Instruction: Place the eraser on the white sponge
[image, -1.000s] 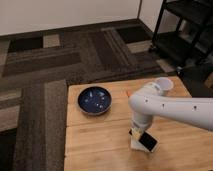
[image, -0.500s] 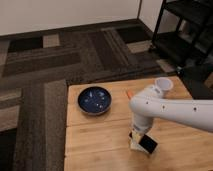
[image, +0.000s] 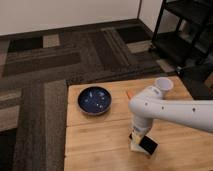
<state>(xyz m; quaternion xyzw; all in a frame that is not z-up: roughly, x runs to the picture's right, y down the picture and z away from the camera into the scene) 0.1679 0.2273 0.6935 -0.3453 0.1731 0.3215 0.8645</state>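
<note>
Beneath everything we see a patterned carpet (image: 50, 65) in dark and pale grey blocks; a black shelving unit (image: 185, 30) stands on it at the upper right. On the carpet stands the wooden tabletop (image: 95, 140), filling the lower middle of the view. Across its right half we see the white arm (image: 170, 110) reaching in from the right edge and bending down toward the front of the tabletop. On the left part of the tabletop rests the blue bowl (image: 94, 99), well apart from the arm's lower end; a white cup (image: 163, 84) stands near the back right, just behind the arm; a sliver of an orange stick (image: 129, 94) shows beside the arm's curve. Down at the front we find the tool (image: 136, 136), low over the tabletop, and we cannot tell how its fingers stand. The eraser (image: 148, 145) lies tilted just at the tool's tip, resting on the white sponge (image: 136, 147), whose pale edge peeks out beneath and to the left of it.
</note>
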